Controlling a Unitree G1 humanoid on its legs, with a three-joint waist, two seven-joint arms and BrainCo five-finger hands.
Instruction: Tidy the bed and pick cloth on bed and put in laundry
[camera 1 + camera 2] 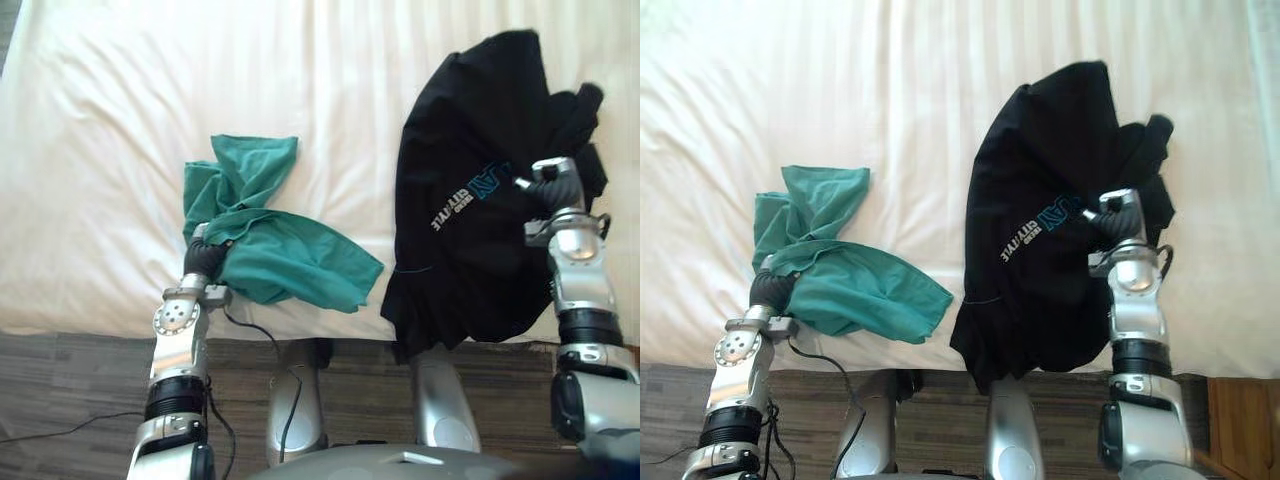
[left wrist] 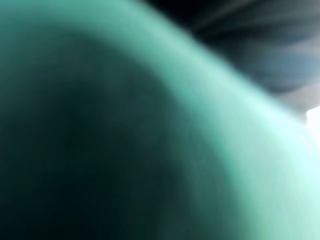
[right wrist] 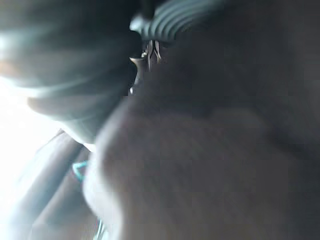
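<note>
The bed (image 1: 120,120) is white with faint stripes. On it lie a plain teal-green cloth (image 1: 290,255) and a black shirt (image 1: 460,130) with white and blue lettering. The floor (image 1: 70,390) beside the bed is grey-brown wood grain.

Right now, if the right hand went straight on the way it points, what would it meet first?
The black shirt: the right hand is against it, pointing up the bed, whose sheet probably lies just under that cloth.

Cloths: you see two; one green cloth (image 1: 290,255); one black shirt (image 1: 470,120)
Beds: you see one bed (image 1: 120,150)
Hands: you see two; left hand (image 1: 203,260); right hand (image 1: 556,187)
</note>
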